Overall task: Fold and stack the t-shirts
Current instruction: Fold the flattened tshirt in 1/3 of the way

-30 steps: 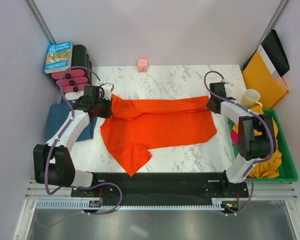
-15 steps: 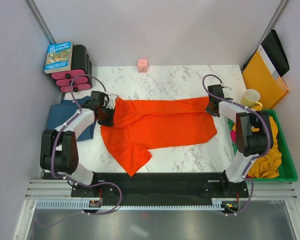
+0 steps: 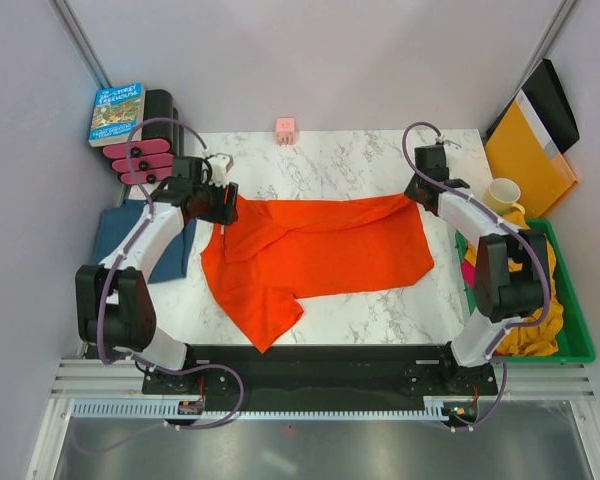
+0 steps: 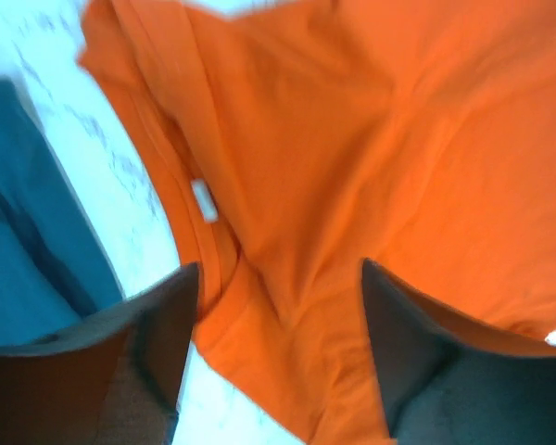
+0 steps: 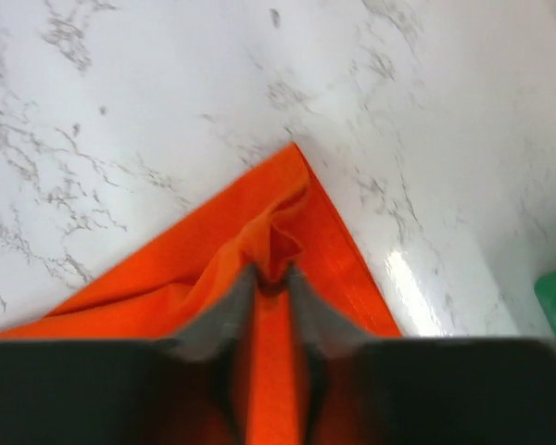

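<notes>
Left claw opened, orange t-shirt released

Bare table shows behind the orange shirt, with one pink block there. A green bin blocks the right.

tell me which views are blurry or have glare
Left wrist: blurred throughout, the orange t-shirt soft-edged and the left gripper a dark, unfocused shape. Right wrist: table veining fairly crisp, a bright glare streak right of the shirt corner, right gripper out of focus. Top external: sharp, evenly lit, only soft shadows.
</notes>
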You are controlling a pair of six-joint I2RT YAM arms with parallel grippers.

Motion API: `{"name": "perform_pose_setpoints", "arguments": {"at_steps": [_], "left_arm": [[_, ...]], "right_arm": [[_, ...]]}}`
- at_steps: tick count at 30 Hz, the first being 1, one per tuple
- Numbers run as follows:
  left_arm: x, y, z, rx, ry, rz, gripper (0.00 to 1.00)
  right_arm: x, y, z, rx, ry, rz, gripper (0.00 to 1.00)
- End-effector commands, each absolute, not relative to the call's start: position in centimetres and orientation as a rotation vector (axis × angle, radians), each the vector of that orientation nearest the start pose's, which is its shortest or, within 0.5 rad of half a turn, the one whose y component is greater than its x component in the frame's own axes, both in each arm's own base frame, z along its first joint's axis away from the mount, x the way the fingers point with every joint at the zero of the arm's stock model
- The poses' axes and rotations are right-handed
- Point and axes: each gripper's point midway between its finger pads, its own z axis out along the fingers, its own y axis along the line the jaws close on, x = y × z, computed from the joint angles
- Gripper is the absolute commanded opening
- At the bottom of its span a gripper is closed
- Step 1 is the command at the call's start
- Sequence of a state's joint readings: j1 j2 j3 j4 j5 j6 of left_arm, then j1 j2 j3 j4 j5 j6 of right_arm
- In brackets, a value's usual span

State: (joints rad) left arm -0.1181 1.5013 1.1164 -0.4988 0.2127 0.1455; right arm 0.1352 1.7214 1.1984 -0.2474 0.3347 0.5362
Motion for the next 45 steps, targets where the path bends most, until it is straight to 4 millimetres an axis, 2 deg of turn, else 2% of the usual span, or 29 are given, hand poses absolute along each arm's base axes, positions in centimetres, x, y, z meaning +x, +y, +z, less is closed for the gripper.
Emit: {"name": "perform_pose_setpoints", "arguments": {"at_steps": [1, 2, 3, 4, 5, 6, 8, 12, 14, 15, 16, 19, 21, 22, 25, 27, 29, 30, 31, 32, 33, 34, 35, 36, 37, 38, 39, 42, 45], "left_arm": [[41.7, -9.2, 12.5, 0.401, 2.371, -0.335, 0.51], [42.8, -9.5, 11.0, 0.4, 2.414, -0.348, 0.41], [43.3, -9.8, 10.2, 0.399, 2.436, -0.355, 0.3], [43.7, -10.0, 9.6, 0.401, 2.449, -0.36, 0.27], [44.4, -10.0, 8.7, 0.402, 2.469, -0.357, 0.25], [44.7, -10.0, 8.6, 0.397, 2.473, -0.342, 0.25], [44.9, -10.1, 8.7, 0.397, 2.466, -0.348, 0.26], [44.6, -10.4, 9.2, 0.418, 2.453, -0.361, 0.26], [44.3, -10.4, 8.8, 0.429, 2.461, -0.362, 0.26], [44.2, -10.5, 8.9, 0.435, 2.458, -0.361, 0.26], [43.8, -10.4, 8.6, 0.433, 2.469, -0.363, 0.26], [43.1, -10.4, 7.7, 0.436, 2.493, -0.367, 0.27], [42.7, -10.5, 7.2, 0.442, 2.505, -0.369, 0.29], [42.4, -10.4, 6.8, 0.442, 2.517, -0.367, 0.3], [41.9, -10.4, 6.6, 0.445, 2.523, -0.364, 0.33], [42.0, -10.4, 7.0, 0.449, 2.509, -0.361, 0.33], [42.6, -10.4, 8.0, 0.45, 2.475, -0.352, 0.34], [43.3, -10.5, 8.8, 0.445, 2.449, -0.35, 0.34], [43.8, -10.7, 8.7, 0.435, 2.446, -0.357, 0.34], [44.4, -10.8, 8.9, 0.426, 2.441, -0.36, 0.34], [45.6, -11.0, 9.7, 0.416, 2.419, -0.361, 0.34], [46.2, -11.2, 9.7, 0.396, 2.421, -0.368, 0.33], [46.5, -11.3, 8.5, 0.386, 2.452, -0.376, 0.32], [47.5, -11.6, 9.2, 0.38, 2.435, -0.382, 0.32], [47.8, -11.7, 9.0, 0.373, 2.445, -0.387, 0.3], [48.2, -11.9, 8.1, 0.375, 2.469, -0.39, 0.3], [48.3, -12.0, 7.7, 0.375, 2.48, -0.393, 0.29], [48.6, -11.8, 5.7, 0.379, 2.531, -0.359, 0.29], [48.4, -11.4, 4.6, 0.382, 2.582, -0.324, 0.28]], "right_arm": [[47.6, 3.8, 9.7, 0.608, 2.251, -0.013, 0.07], [47.8, 3.9, 9.1, 0.607, 2.274, -0.015, 0.0], [48.1, 4.0, 9.0, 0.611, 2.278, -0.018, 0.0], [48.1, 4.1, 8.6, 0.617, 2.288, -0.018, 0.01], [48.0, 4.0, 8.7, 0.626, 2.276, -0.025, 0.03], [47.5, 4.0, 8.4, 0.627, 2.283, -0.029, 0.03], [47.3, 3.6, 9.3, 0.634, 2.251, -0.035, 0.03], [45.2, 2.4, 10.1, 0.652, 2.226, -0.086, 0.0], [44.0, 2.3, 9.5, 0.653, 2.247, -0.093, 0.05], [43.6, 2.2, 9.6, 0.657, 2.245, -0.088, 0.09], [43.2, 2.2, 9.4, 0.661, 2.253, -0.089, 0.23], [41.7, 1.8, 8.8, 0.685, 2.263, -0.109, 0.55], [40.6, 1.3, 8.6, 0.706, 2.265, -0.136, 0.64], [40.2, 1.1, 8.6, 0.717, 2.269, -0.153, 0.75], [39.2, 0.8, 8.8, 0.717, 2.278, -0.168, 0.78], [39.7, 0.8, 10.4, 0.699, 2.234, -0.148, 0.77], [41.6, 2.0, 12.2, 0.66, 2.179, -0.051, 0.74], [42.4, 2.3, 12.5, 0.651, 2.171, -0.027, 0.65], [44.0, 3.3, 13.9, 0.635, 2.148, 0.033, 0.56], [44.9, 3.6, 12.4, 0.633, 2.189, 0.035, 0.47], [45.8, 4.2, 12.1, 0.633, 2.201, 0.061, 0.29], [47.3, 4.9, 12.9, 0.628, 2.187, 0.099, 0.24], [48.0, 5.8, 10.6, 0.62, 2.244, 0.122, 0.19], [48.6, 6.2, 10.2, 0.623, 2.256, 0.135, 0.12], [49.6, 6.7, 10.4, 0.624, 2.25, 0.154, 0.08], [49.9, 7.4, 8.6, 0.619, 2.291, 0.165, 0.04], [50.2, 7.5, 8.0, 0.62, 2.3, 0.162, 0.0], [51.2, 8.4, 5.5, 0.618, 2.357, 0.174, 0.0], [51.4, 8.5, 4.5, 0.618, 2.391, 0.168, 0.0]]}}
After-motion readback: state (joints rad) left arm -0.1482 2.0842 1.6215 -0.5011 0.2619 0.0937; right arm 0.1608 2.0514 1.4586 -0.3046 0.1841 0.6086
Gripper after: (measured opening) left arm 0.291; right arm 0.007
